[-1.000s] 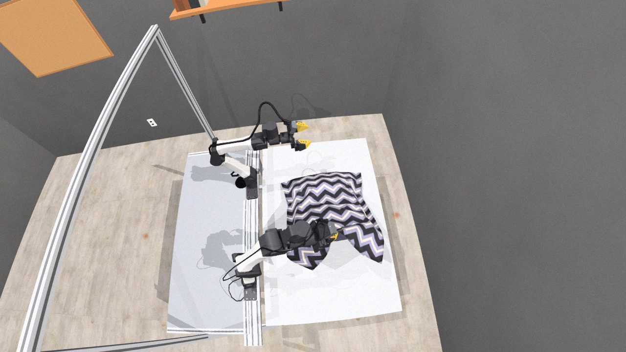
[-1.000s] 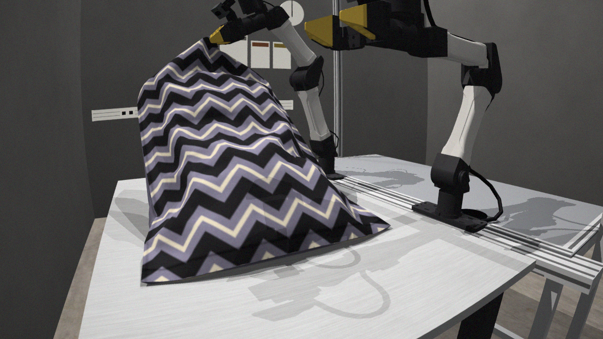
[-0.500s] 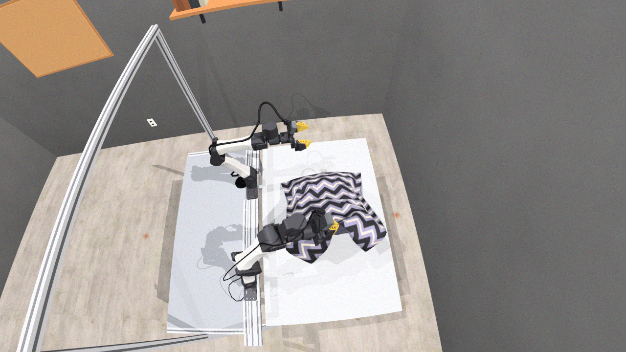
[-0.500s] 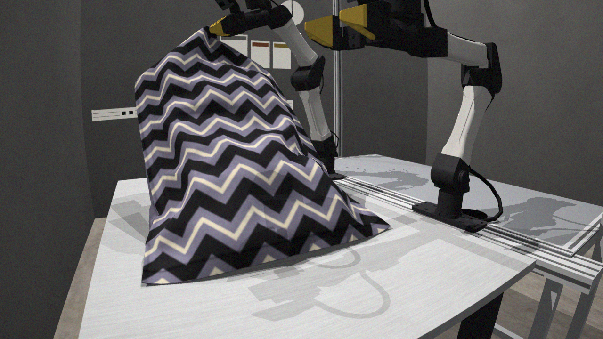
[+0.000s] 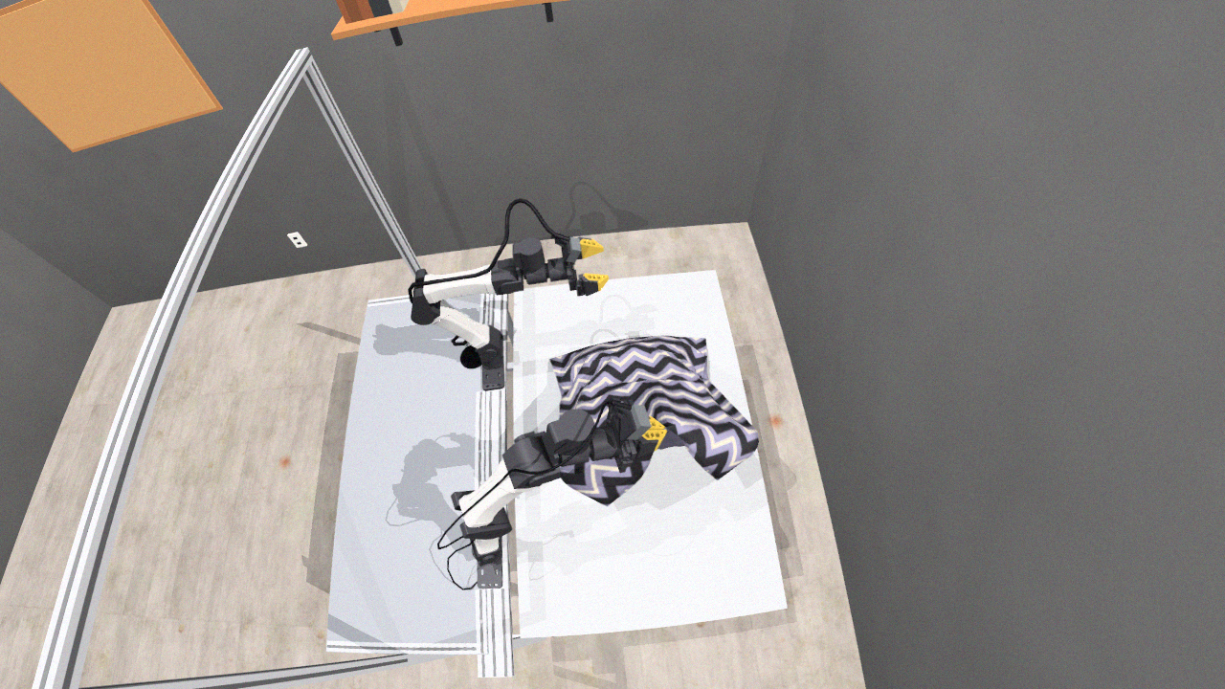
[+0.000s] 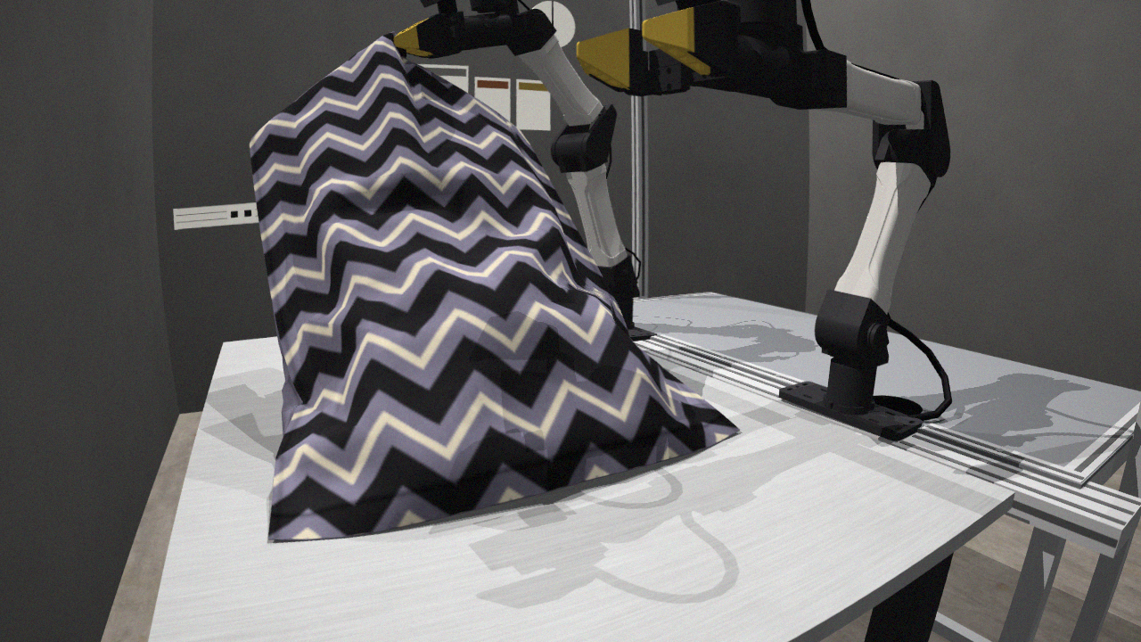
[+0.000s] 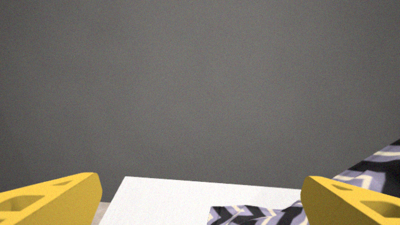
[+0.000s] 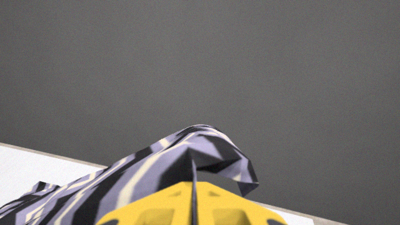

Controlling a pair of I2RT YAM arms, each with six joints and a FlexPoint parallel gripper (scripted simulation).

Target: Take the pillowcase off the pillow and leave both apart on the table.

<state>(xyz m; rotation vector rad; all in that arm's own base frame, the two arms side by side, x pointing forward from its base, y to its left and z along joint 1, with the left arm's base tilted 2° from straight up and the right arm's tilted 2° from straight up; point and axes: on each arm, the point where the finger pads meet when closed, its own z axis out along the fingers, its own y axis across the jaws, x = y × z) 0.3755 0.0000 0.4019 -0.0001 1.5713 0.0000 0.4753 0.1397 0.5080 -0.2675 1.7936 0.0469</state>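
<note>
The zigzag pillowcase rises from the table, pillow unseen, presumably inside. At its peak, the right gripper pinches cloth, likely for unsheathing. Well apart from it, the left gripper gapes wide, holding nothing.

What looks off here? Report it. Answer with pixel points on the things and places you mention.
Nothing looks damaged or spilled. The zigzag pillowcase (image 5: 634, 364) (image 6: 447, 319) (image 8: 134, 175) stands tented, its upper end pinched by the right gripper (image 5: 659, 433) (image 6: 401, 41) (image 8: 194, 191), which fits a removal underway.
</note>
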